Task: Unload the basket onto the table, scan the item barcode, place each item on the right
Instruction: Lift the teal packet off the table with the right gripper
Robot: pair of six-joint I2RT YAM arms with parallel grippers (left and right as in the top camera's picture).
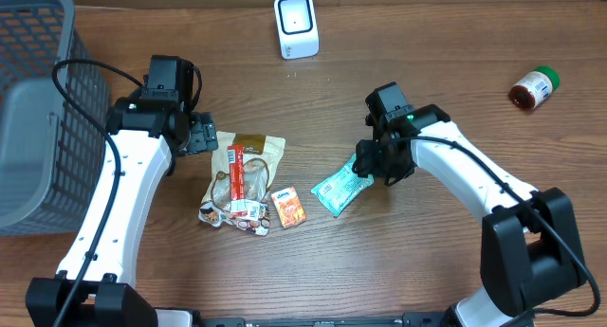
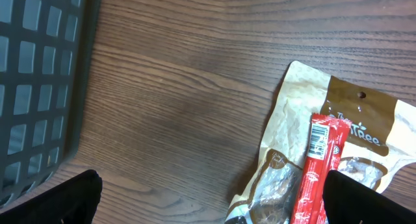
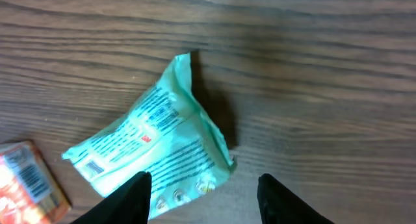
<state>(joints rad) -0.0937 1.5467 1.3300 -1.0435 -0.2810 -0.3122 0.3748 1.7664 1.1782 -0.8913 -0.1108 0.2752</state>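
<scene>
Both pairs of fingers stand apart, I see: left gripper [image 1: 201,136] at three o'clock of the grey plastic mesh basket [image 1: 38,43], right gripper [image 3: 205,201] astride the mint-green foil packet [image 3: 149,139].

The wooden table [image 1: 427,62] bears a grey basket [image 1: 43,33], white scanner [image 1: 295,25], green-capped bottle [image 1: 534,88], tan pouch [image 1: 264,154], orange box [image 1: 288,207] and teal packet [image 1: 340,190].

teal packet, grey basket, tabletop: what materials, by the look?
Teal packet: thin plastic film, slightly glossy. It is creased and stands up in soft folds.
Grey basket: probably moulded plastic, matte. The wall is a uniform grid of square holes.
Tabletop: brown wood grain with a low sheen. Solid wood, veneer or laminate cannot be told apart.
</scene>
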